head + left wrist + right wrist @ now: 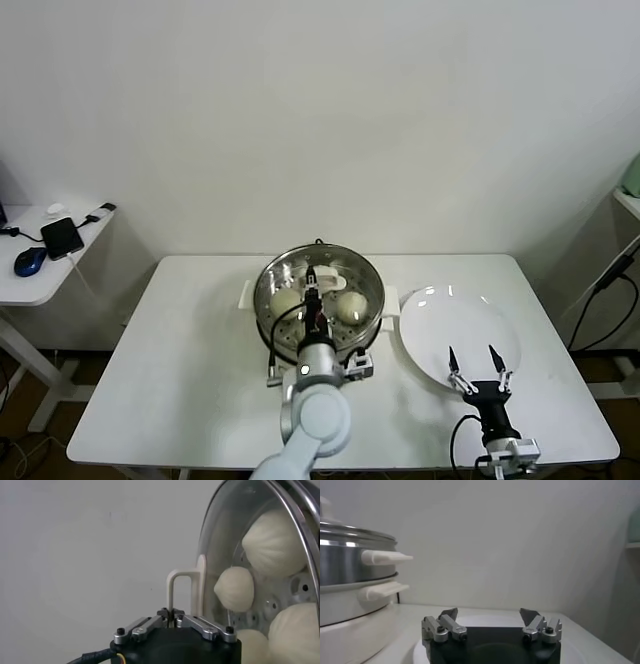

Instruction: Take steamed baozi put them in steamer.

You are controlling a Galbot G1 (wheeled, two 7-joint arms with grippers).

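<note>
Left gripper (172,614) pinching white handle (186,591) of round glass lid (318,290), covering cream buns (235,588) in shiny steel steamer (372,318); right gripper (478,366) idling with jaws spread at four o'clock over empty flat white plate (440,325).

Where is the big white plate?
In the head view the white plate lies flat on the table, on the robot's right side, right beside the steamer. The right gripper hovers at its near edge.
</note>
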